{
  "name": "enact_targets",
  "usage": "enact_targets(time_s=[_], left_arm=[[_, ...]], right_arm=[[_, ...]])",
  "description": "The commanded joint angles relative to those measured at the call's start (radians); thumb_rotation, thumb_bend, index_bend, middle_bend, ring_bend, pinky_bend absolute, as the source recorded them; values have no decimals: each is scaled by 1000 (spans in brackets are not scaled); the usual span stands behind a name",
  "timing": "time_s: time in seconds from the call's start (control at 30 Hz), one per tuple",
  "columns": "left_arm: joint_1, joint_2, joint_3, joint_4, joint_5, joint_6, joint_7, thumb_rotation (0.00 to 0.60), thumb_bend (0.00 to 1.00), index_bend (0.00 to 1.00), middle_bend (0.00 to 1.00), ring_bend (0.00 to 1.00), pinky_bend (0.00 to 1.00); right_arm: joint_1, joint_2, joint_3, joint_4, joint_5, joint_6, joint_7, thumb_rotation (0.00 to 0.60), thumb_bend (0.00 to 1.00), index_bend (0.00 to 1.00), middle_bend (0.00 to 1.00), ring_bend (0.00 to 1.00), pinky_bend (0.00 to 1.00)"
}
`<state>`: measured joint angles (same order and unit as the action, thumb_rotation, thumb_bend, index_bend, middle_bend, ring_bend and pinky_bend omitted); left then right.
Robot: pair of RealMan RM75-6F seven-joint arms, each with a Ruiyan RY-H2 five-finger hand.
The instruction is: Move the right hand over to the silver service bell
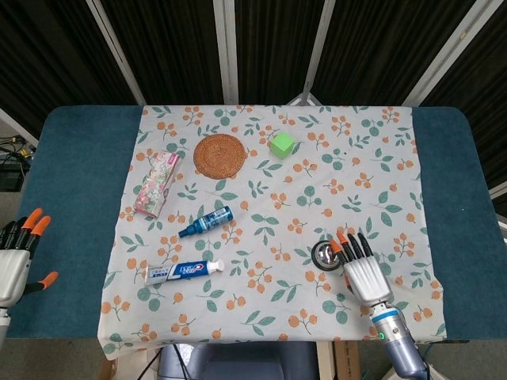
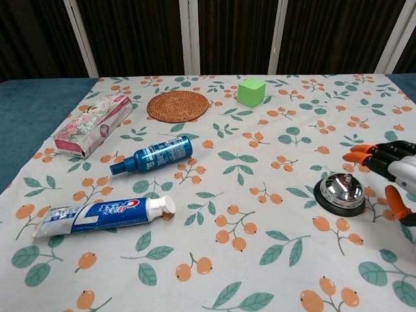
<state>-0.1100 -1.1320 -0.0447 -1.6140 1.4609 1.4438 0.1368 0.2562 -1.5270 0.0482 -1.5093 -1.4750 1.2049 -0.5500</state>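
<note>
The silver service bell point(image 1: 325, 254) point(image 2: 341, 191) sits on its black base on the floral cloth, right of centre near the front. My right hand point(image 1: 362, 270) point(image 2: 392, 170) hovers just right of the bell with its orange-tipped fingers spread and reaching toward it, holding nothing. In the head view the fingertips overlap the bell's right edge; in the chest view they sit above and beside it. My left hand point(image 1: 17, 252) hangs off the table's left edge, fingers apart and holding nothing.
On the cloth lie a toothpaste tube point(image 1: 184, 271), a blue spray bottle point(image 1: 205, 221), a pink floral box point(image 1: 157, 183), a woven round coaster point(image 1: 220, 154) and a green cube point(image 1: 282, 144). Teal table point(image 1: 71, 198) borders the cloth.
</note>
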Motion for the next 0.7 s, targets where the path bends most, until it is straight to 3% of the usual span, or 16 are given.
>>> enact_targets(time_s=[0.03,0.43,0.7], left_arm=[[-1,-2,-1,2,0,0,-1,600,33,0,0,0,0],[-1,-1,-2,3,-9,-1,-2,600,32,0,0,0,0],[-1,-1,-3,4,-13,-3,-7,600,32,0,0,0,0]], right_arm=[[7,-15,-10,13,19,-22,-3,600,900,0,0,0,0],[8,-47,-45,37,60,-43,-79,600,900,0,0,0,0],[33,13,28,-79,-5,55,-4,600,878,0,0,0,0]])
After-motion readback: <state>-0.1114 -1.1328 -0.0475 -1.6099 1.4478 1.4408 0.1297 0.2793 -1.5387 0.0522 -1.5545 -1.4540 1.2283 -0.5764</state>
